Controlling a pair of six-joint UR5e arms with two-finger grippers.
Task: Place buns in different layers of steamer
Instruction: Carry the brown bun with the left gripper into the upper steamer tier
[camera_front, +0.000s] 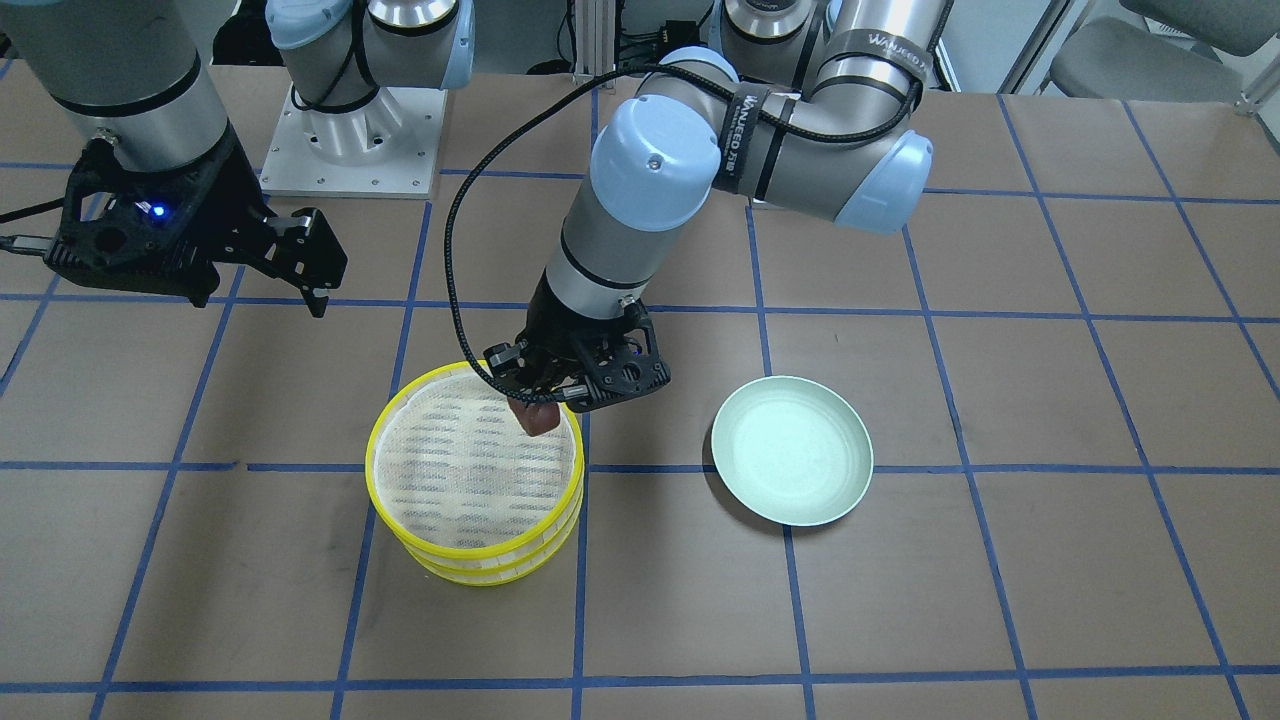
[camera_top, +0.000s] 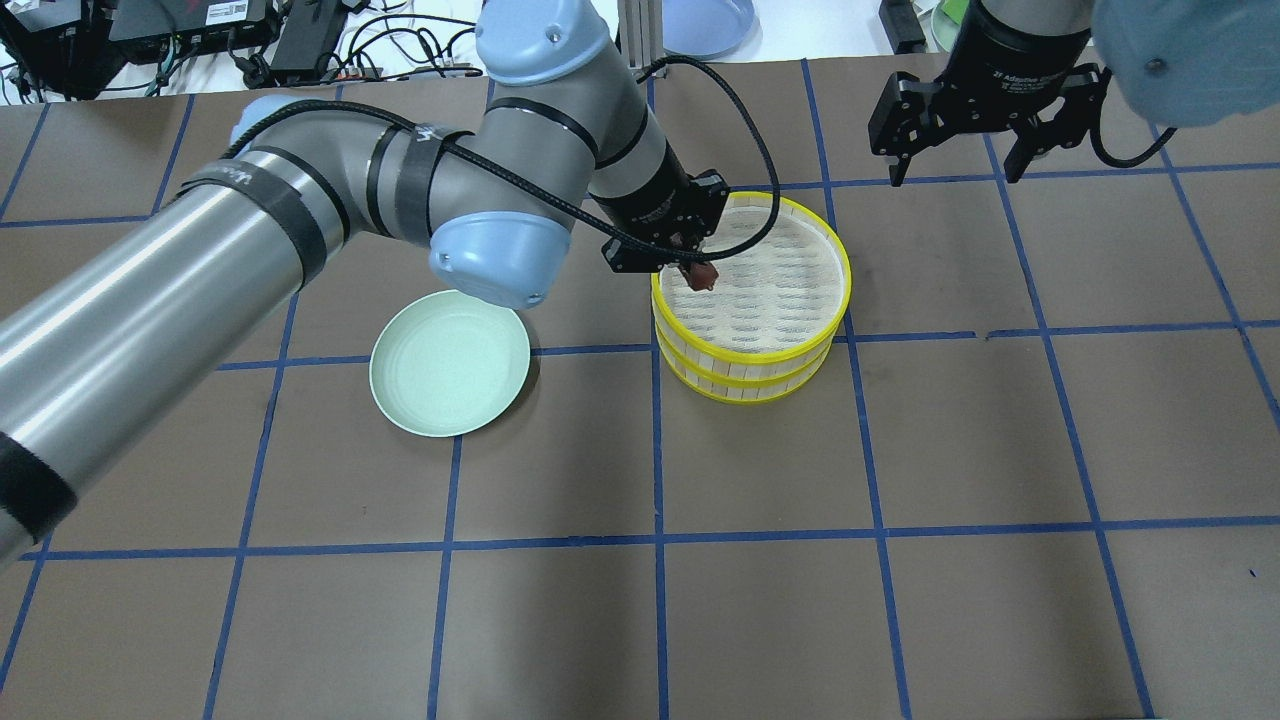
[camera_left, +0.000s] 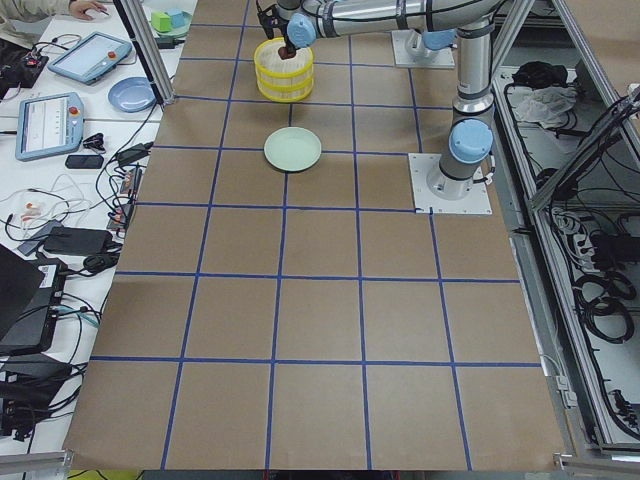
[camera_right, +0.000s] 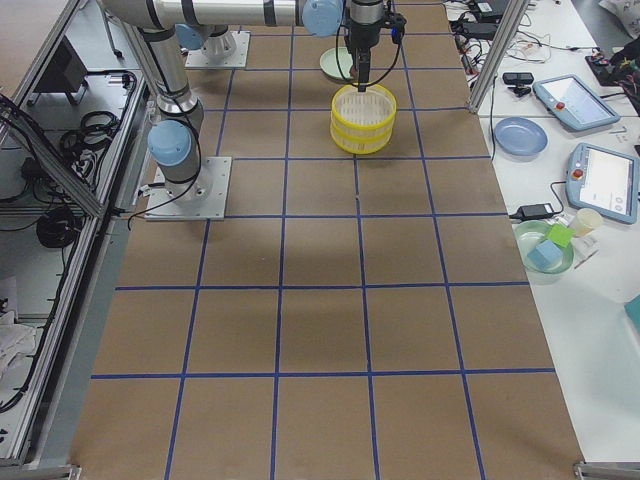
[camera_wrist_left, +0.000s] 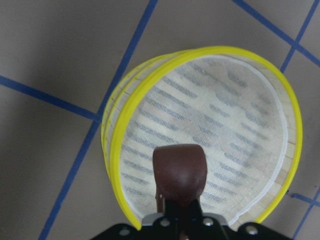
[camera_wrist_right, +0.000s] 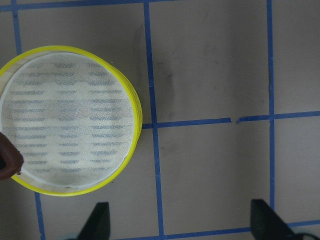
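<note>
Your L gripper (camera_front: 540, 405) is clamped on the reddish-brown bun (camera_front: 538, 418) and hangs it just inside the top layer's (camera_front: 372, 455) rim, on the side toward the left-end edge. It's not on the mesh yet. R gripper (camera_top: 955, 165) hangs wide open, holding nothing. The layers are stacked, lower layer (camera_front: 480, 572) beneath, approx. mid-worktop. No view shows the cream bun; prob. it's below. Left to do: release. The bun looks smooth and rounded.

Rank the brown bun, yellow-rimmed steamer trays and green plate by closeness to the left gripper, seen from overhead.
1. Dark reddish-brown bun, held in the left gripper.
2. Stacked yellow-rimmed steamer trays, directly beneath.
3. Pale green round plate, farther toward the view's left.
</note>
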